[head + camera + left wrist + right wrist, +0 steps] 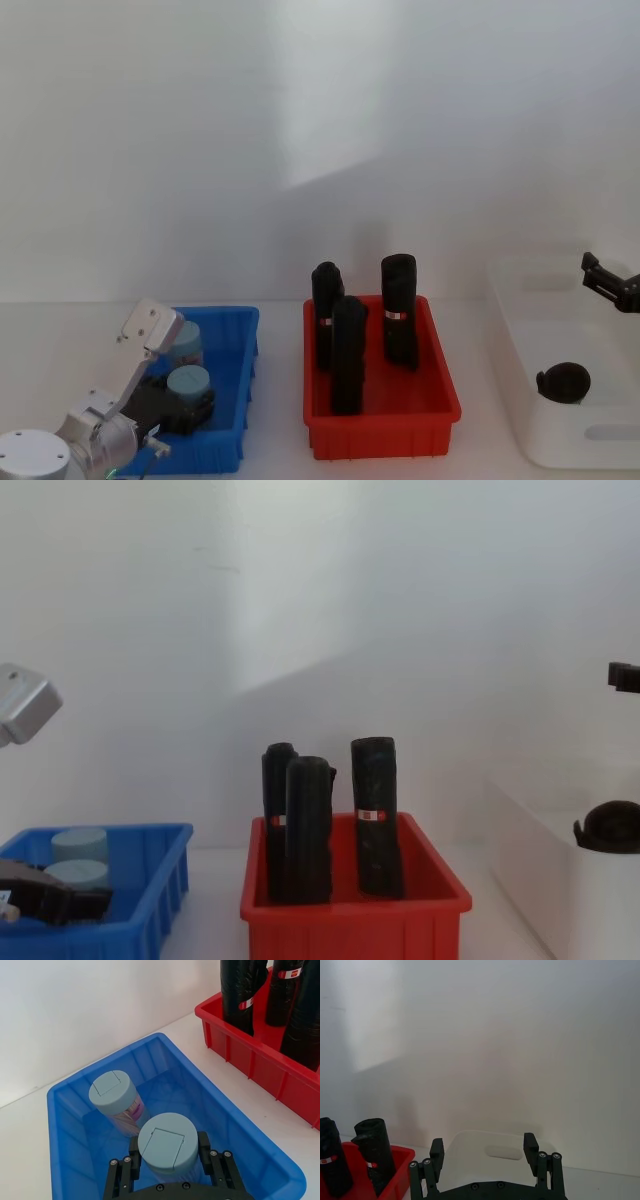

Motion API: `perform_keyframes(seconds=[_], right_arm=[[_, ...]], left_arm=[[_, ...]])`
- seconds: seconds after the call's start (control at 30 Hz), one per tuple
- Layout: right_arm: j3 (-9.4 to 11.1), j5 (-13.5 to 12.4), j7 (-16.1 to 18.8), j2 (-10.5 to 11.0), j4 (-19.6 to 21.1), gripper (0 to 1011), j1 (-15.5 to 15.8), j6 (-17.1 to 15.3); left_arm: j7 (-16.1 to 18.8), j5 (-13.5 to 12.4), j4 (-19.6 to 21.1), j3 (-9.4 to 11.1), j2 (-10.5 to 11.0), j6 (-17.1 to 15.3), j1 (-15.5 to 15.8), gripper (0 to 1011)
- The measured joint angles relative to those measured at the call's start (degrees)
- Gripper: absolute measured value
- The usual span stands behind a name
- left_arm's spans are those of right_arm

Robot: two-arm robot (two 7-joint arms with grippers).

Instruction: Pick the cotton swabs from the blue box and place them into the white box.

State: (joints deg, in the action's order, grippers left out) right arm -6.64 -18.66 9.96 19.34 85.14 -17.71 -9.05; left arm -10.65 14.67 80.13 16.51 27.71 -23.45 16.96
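Left gripper (pixel 169 1142): gripping 1 tub of cotton swabs (pixel 167 1152) inside the blue box (pixel 65 1110), for lifting out.
Right gripper (pixel 483 1142): idling open over the white box (pixel 467 1141).

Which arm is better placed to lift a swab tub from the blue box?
Left: left gripper clasps the nearer tub inside the blue box; right gripper hangs open over the white box.

Open air above our blue box (pixel 248 380), tall black rolls (pixel 398 310) rising between it and the white box (pixel 560 440), bare counter (pixel 280 400) flanking the red bin (pixel 380 435)
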Motion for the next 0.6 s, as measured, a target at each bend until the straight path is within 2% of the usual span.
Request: perform_keyframes(seconds=[0.2,0.6], right_arm=[[0.0,0.0,0.0,0.0,0.0,1002,0.0,0.0],[0.0,0.0,0.0,0.0,0.0,1002,0.0,0.0]], left_arm=[[0.3,0.2,0.4,-0.2,0.0,1.0,-0.1,689],[2.3,2.3,3.9,-1.3,0.1,5.0,0.0,689]])
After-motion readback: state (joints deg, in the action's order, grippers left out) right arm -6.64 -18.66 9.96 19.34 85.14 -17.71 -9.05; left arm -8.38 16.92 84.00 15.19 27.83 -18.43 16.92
